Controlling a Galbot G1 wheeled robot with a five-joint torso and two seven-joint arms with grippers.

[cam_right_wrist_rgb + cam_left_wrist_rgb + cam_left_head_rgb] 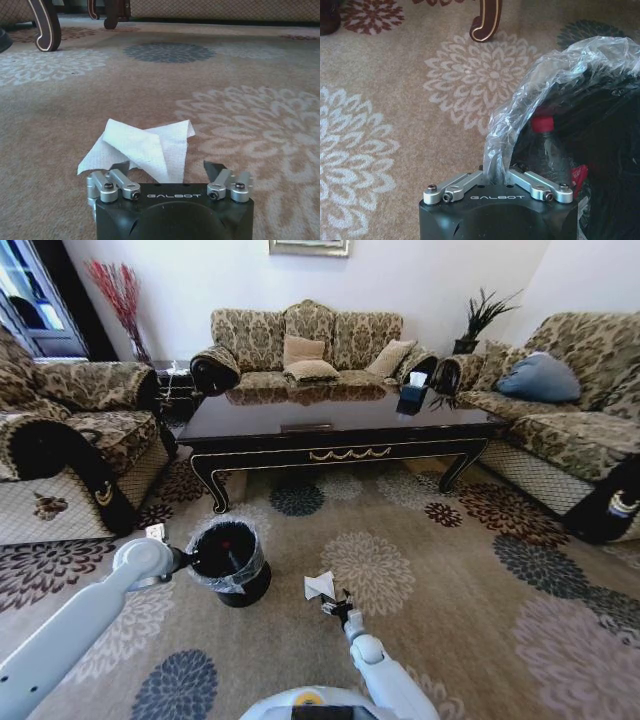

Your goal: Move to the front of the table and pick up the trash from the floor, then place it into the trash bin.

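The black trash bin (231,562) stands on the patterned floor (420,570) in front of the dark table (300,415). My left gripper (183,560) (496,175) is shut on the clear liner (555,75) at the bin's rim. A clear bottle with a red cap (543,131) lies inside the bin. The trash, a crumpled white paper (320,587) (145,145), lies on the carpet to the bin's right. My right gripper (335,606) (165,169) is low over the carpet and open, its fingers on either side of the paper's near corner.
Sofas (70,430) (570,410) flank the table on both sides and another stands behind it. A dark tissue box (412,392) sits on the table's right end. A curved table leg (46,26) rises ahead. Open carpet stretches to the right.
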